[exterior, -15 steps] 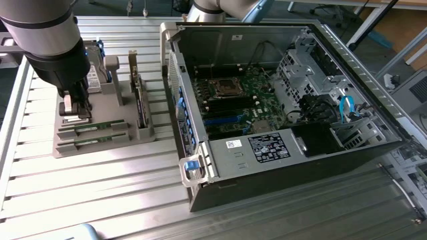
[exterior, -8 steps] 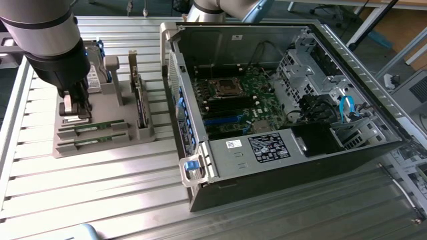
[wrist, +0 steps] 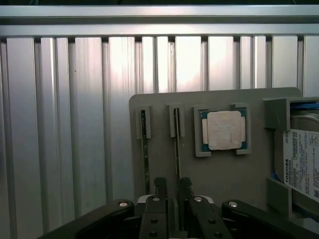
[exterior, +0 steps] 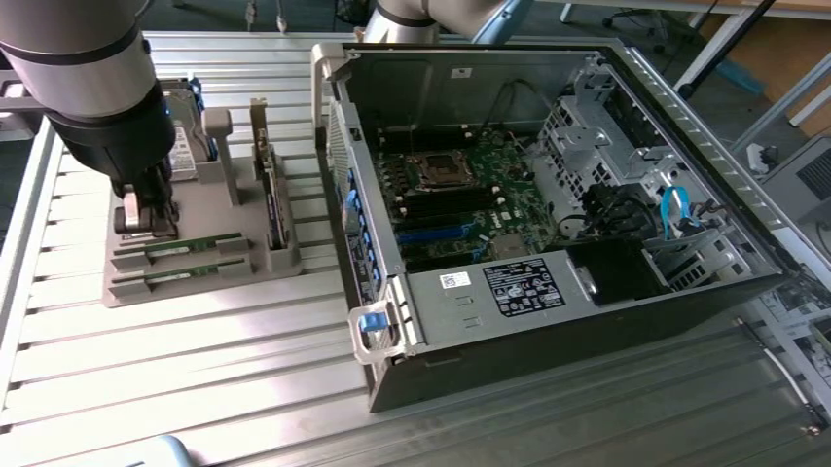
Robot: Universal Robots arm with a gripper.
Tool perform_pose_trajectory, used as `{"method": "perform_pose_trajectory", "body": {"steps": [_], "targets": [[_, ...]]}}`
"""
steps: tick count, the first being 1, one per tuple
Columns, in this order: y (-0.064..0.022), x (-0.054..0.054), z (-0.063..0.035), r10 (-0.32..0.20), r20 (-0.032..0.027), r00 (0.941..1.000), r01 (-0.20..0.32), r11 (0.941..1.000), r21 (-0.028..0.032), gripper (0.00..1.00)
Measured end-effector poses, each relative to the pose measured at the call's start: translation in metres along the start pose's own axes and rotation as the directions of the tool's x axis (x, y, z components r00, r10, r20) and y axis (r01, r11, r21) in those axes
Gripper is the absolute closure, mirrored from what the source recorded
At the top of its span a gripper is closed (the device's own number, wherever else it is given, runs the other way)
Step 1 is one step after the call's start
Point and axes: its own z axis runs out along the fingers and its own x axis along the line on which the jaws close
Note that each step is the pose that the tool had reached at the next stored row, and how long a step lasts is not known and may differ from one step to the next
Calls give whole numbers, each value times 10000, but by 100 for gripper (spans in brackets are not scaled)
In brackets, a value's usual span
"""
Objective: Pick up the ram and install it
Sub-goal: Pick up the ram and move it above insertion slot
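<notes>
Green ram (wrist: 177,144) stands on edge in a slot of the grey holder (wrist: 224,174), between the part-open, empty jaws of the gripper (wrist: 172,183); pickup and installation into the computer case (exterior: 454,88) are not yet done.

Ribbed metal table (exterior: 195,375) with grey parts tray (exterior: 182,290) and open computer case (exterior: 442,83)

Two memory sticks (exterior: 195,242), one grey holder (wrist: 164,99), one processor chip (wrist: 224,130), one hard drive (wrist: 299,159), one expansion card (exterior: 272,204), one open computer case (exterior: 442,68), one robot arm (exterior: 78,58) with one hand (wrist: 173,186), one bench (exterior: 195,389).
</notes>
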Motion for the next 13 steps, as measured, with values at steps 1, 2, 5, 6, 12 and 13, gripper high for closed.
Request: {"method": "perform_pose_trajectory", "body": {"steps": [1,2,5,6,12,13], "targets": [[0,17,-1,0,0,10000,0,10000,0,76],[0,34,-1,0,0,10000,0,10000,1,76],[-1,85,-2,0,0,10000,0,10000,0,76],[-2,102,-2,0,1,10000,0,10000,1,76],[-3,177,-5,0,0,10000,0,10000,0,76],[-2,179,-5,1,0,10000,-1,10000,-1,76]]}}
